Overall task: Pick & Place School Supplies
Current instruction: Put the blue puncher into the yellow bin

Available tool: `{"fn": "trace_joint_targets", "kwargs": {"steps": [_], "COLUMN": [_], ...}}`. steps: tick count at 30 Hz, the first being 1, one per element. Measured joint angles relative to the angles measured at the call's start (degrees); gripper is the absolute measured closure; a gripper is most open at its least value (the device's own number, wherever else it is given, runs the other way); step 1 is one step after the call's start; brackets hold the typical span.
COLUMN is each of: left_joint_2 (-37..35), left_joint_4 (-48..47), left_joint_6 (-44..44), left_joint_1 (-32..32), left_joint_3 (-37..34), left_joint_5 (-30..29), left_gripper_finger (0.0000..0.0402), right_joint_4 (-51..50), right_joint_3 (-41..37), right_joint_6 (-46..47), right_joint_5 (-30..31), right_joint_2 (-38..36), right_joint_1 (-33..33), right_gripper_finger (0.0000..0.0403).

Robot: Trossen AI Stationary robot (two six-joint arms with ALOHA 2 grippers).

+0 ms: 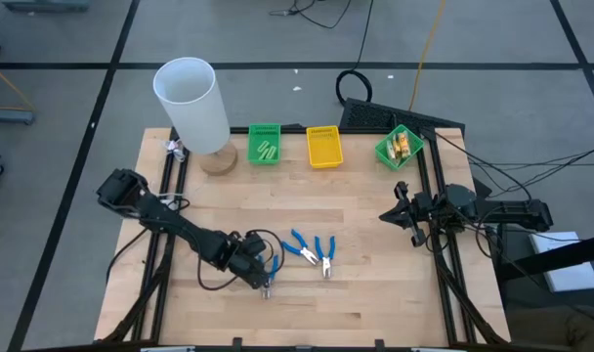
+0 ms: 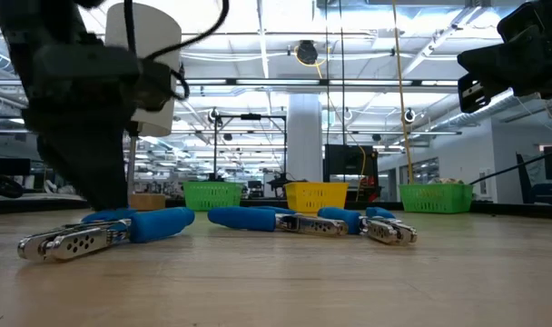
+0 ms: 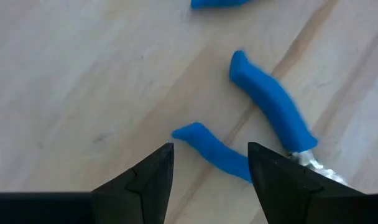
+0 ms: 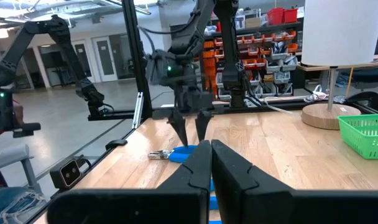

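Three blue-handled pliers lie flat on the wooden table. My left gripper [image 1: 266,282] hangs open over the nearest pair [image 2: 103,231], pointing steeply down. Its fingers stand on either side of one blue handle [image 3: 211,152]; the other handle [image 3: 273,109] lies outside them. The other two pliers [image 1: 299,246] [image 1: 324,257] lie just to the right. Light-green pieces [image 1: 268,151] lie in the green bin [image 1: 265,130], and yellow-orange sticks [image 1: 404,147] in the tilted green bin [image 1: 385,152]. My right gripper [image 4: 211,155] waits shut, held level at the table's right edge.
A tall white cylinder [image 1: 191,103] on a round wooden base stands at the far left. A yellow bin [image 1: 323,147] sits between the two green ones along the far edge. Black frame rails [image 1: 436,235] run down both sides of the table. Bare wood lies toward the near edge.
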Motion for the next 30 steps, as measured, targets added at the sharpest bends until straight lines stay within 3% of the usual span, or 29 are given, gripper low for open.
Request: {"fn": "trace_joint_targets", "kwargs": {"steps": [14,25,30], "left_joint_2": [3.9,3.9,3.9], "left_joint_4": [-3.9,-5.3,-2.7], "left_joint_6": [-6.8,-5.7,-0.5], "left_joint_1": [0.1,1.4,2.7], "left_joint_3": [0.3,0.1,0.0], "left_joint_5": [3.3,4.6,5.0], "left_gripper_finger": [0.0203,0.0324,0.0353], "right_joint_4": [0.0,0.0,0.0], "right_joint_3": [0.0,0.0,0.0], "right_joint_6": [0.0,0.0,0.0], "right_joint_5": [0.0,0.0,0.0], "right_joint_2": [0.0,0.0,0.0], "right_joint_1": [0.0,0.0,0.0], "right_gripper_finger": [0.0399,0.0399,0.0399]}}
